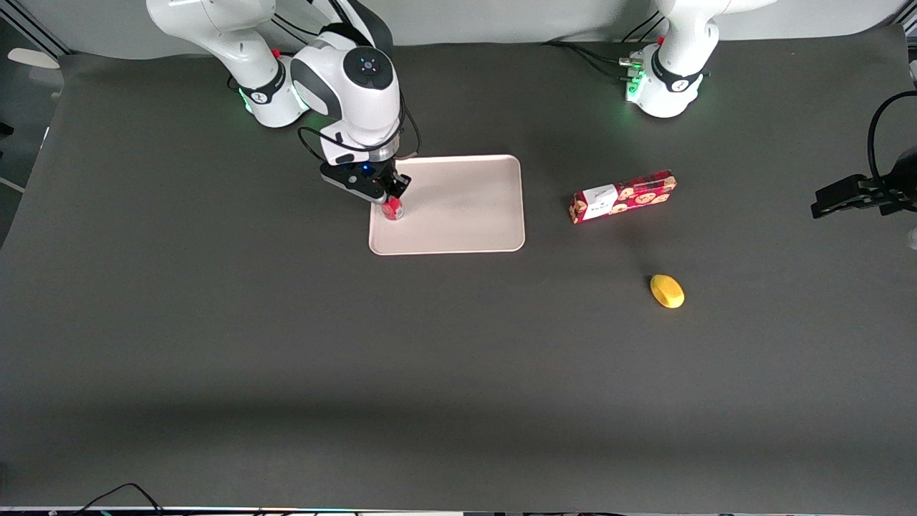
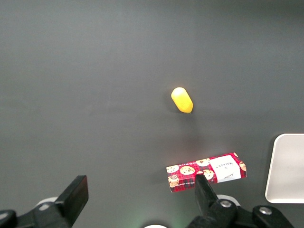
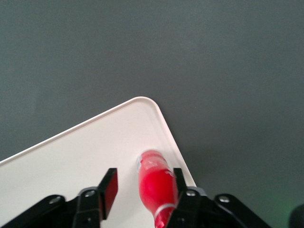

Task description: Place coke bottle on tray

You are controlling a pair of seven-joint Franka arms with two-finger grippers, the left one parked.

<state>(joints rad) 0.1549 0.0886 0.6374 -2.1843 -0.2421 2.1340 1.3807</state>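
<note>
The coke bottle (image 1: 392, 209), small and bright red, stands on the pale tray (image 1: 466, 215) close to the tray's edge at the working arm's end. My right gripper (image 1: 390, 197) is directly above it, pointing down. In the right wrist view the gripper (image 3: 145, 183) is open around the bottle (image 3: 154, 183). One finger rests against the bottle's side, and the other finger (image 3: 110, 187) stands clear with bare tray showing in the gap. The tray's rounded corner (image 3: 142, 102) lies just past the bottle's base.
A long red cookie box (image 1: 622, 196) with a white label lies toward the parked arm's end of the table. A yellow lemon-like object (image 1: 667, 291) lies nearer the front camera than the box. Both show in the left wrist view: box (image 2: 206, 172), yellow object (image 2: 182, 100).
</note>
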